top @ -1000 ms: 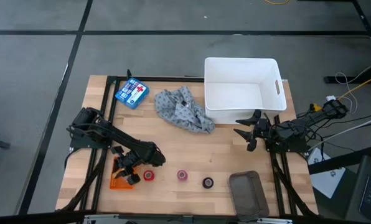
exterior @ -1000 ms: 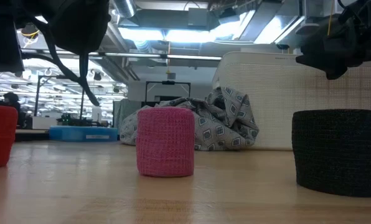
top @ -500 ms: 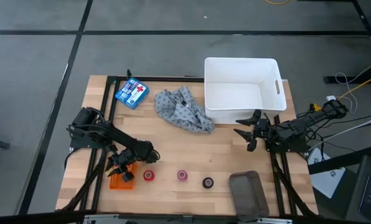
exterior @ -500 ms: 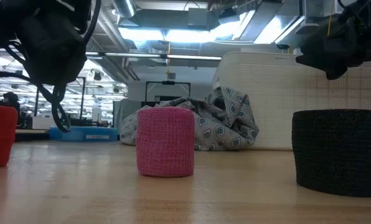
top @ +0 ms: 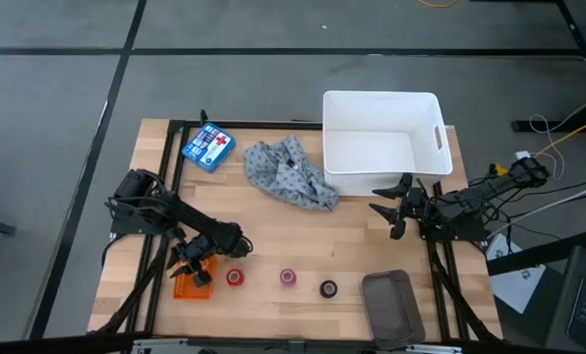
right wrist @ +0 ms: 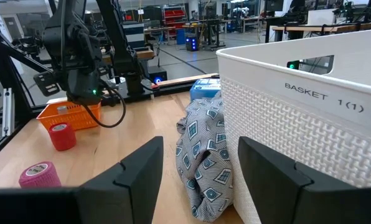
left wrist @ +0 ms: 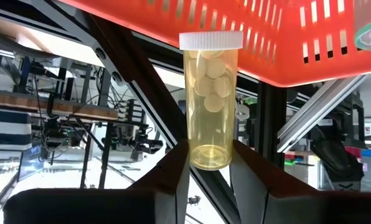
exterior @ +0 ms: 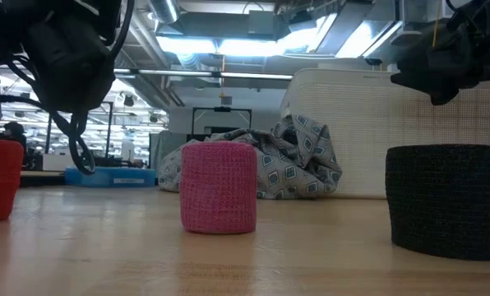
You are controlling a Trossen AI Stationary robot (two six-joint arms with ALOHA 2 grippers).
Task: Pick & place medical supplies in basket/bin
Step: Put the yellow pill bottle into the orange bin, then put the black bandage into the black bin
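Left hand (top: 193,272), above the orange basket (top: 187,286) near the table's front-left corner, grips a yellowish pill bottle (left wrist: 211,99) with a white cap between its fingers (left wrist: 173,168). Along the front edge, from the basket rightward, stand the red tape roll (top: 235,278), pink tape roll (top: 288,278) and black tape roll (top: 328,288). Grey patterned cloth (top: 291,174) lies further back, touching the white bin (top: 380,138) at the rear right corner. Right hand (top: 390,210) hovers beside the bin's front wall, fingers spread and empty.
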